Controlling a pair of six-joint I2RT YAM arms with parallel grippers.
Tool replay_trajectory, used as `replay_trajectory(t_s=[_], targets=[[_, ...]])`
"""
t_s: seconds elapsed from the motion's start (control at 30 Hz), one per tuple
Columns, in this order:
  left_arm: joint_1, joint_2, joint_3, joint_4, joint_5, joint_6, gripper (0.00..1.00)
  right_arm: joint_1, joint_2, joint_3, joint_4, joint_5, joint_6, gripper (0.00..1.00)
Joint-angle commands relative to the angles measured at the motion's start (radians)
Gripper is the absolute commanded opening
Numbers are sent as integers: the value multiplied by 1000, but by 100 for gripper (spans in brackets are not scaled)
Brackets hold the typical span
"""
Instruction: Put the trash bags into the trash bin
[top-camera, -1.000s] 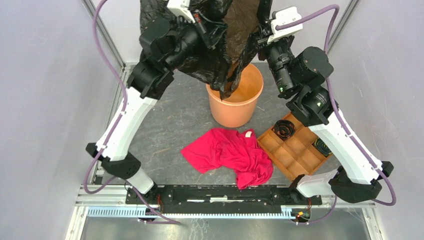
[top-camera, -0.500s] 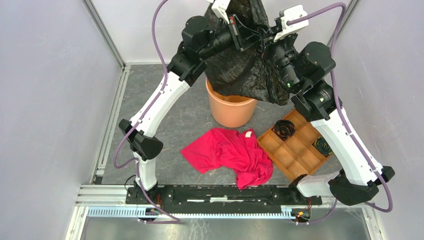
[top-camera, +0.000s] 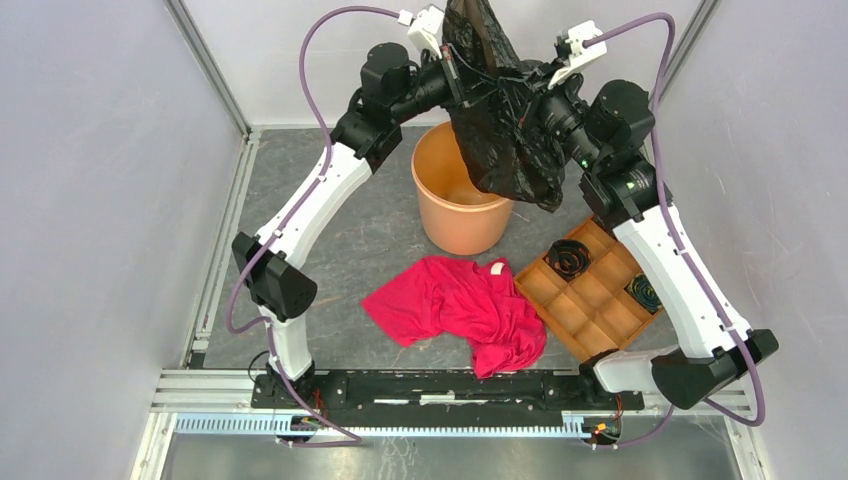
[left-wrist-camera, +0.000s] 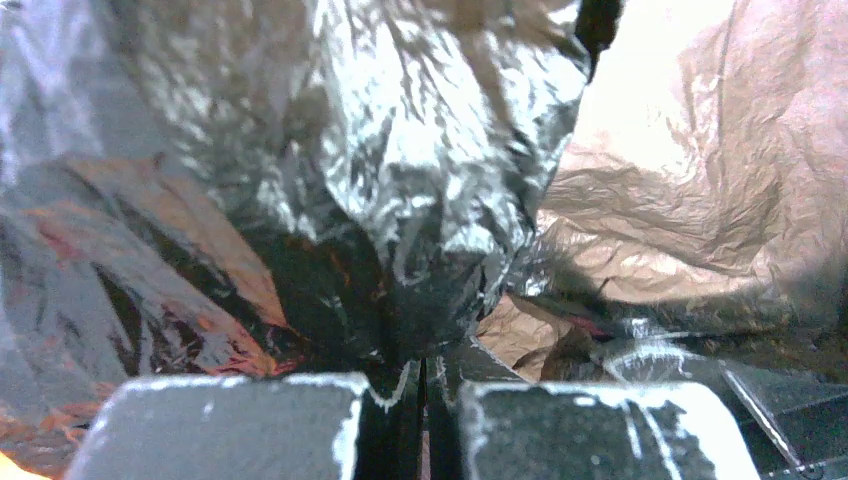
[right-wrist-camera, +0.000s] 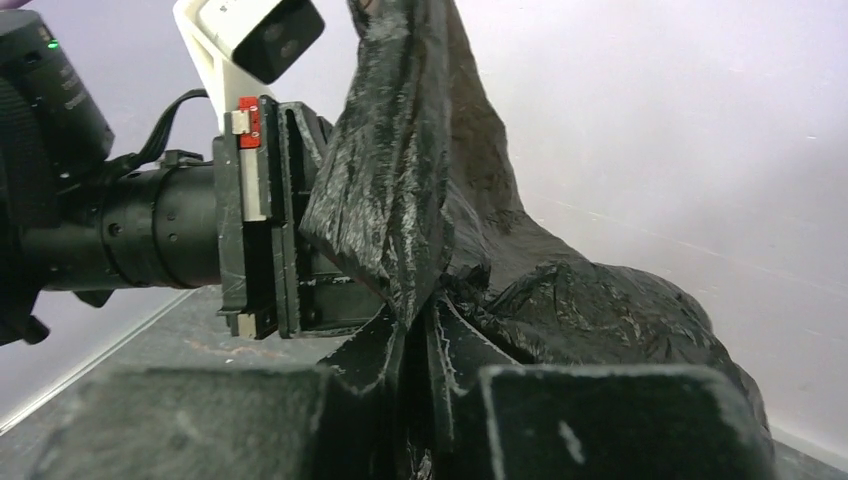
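Observation:
The black trash bag (top-camera: 505, 130) hangs bunched between both grippers, high above the back of the table. Its lower end dangles over the right rim of the pale-orange trash bin (top-camera: 465, 225), which stands upright with its inside showing. My left gripper (top-camera: 462, 75) is shut on the film's upper left part; in the left wrist view its jaws (left-wrist-camera: 420, 375) pinch glossy folds (left-wrist-camera: 400, 150). My right gripper (top-camera: 530, 88) holds the bag close beside it. In the right wrist view its jaws (right-wrist-camera: 415, 330) stand a narrow slit apart, with film (right-wrist-camera: 400, 180) between them.
A red cloth (top-camera: 455, 305) lies crumpled in front of the bin. A brown compartment tray (top-camera: 575, 315) sits at the right with two black coils (top-camera: 570, 257) in it. Grey walls close in the left, right and back sides.
My left arm swung right until its gripper came close to the right one. The spread bag folded into a bunch, and its lower end shifted over the bin towards the right rim.

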Motion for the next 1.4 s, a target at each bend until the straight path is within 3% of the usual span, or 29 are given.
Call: replay_trajectory(t_s=[0.0, 0.2, 0.37, 0.5, 0.6, 0.7, 0.77, 0.83, 0.93, 1.0, 1.03, 1.1, 1.17, 1.27, 1.37], targets=[[2, -100, -14, 32, 15, -32, 2, -3, 3, 25, 30, -104, 36, 15], [2, -143, -54, 76, 34, -61, 2, -3, 20, 25, -6, -135, -13, 29], [1, -152, -61, 99, 73, -95, 2, -2, 47, 57, -43, -139, -67, 61], [2, -156, -67, 112, 86, -109, 2, 2, 55, 79, -52, -155, -82, 77], [2, -150, -67, 115, 89, -119, 2, 18, 57, 80, -47, -166, -86, 85], [2, -149, -68, 125, 102, -131, 2, 49, 62, 75, -51, -78, -132, 88], [2, -156, -73, 124, 105, -131, 2, 74, 80, 98, -67, -5, -176, 81], [2, -167, -82, 124, 108, -127, 2, 104, 102, 121, -71, 67, -212, 66], [3, -187, -93, 112, 116, -103, 6, 146, 117, 133, -48, 151, -243, 29], [10, -209, -91, 77, 117, -57, 27, 159, 110, 134, -45, 190, -242, 7], [19, -225, -93, 55, 106, -32, 38, 159, 100, 127, -44, 205, -230, 1], [40, -280, -124, 24, 54, 34, 62, 153, 69, 98, -27, 211, -197, 0], [65, -340, -166, 1, -24, 79, 76, 111, 44, 65, 28, 78, -111, 0], [105, -431, -239, -12, -170, 130, 90, 37, 64, 75, 132, -218, 76, 0], [114, -521, -309, -14, -343, 198, 99, 7, 118, 170, 118, -297, 135, 0]])
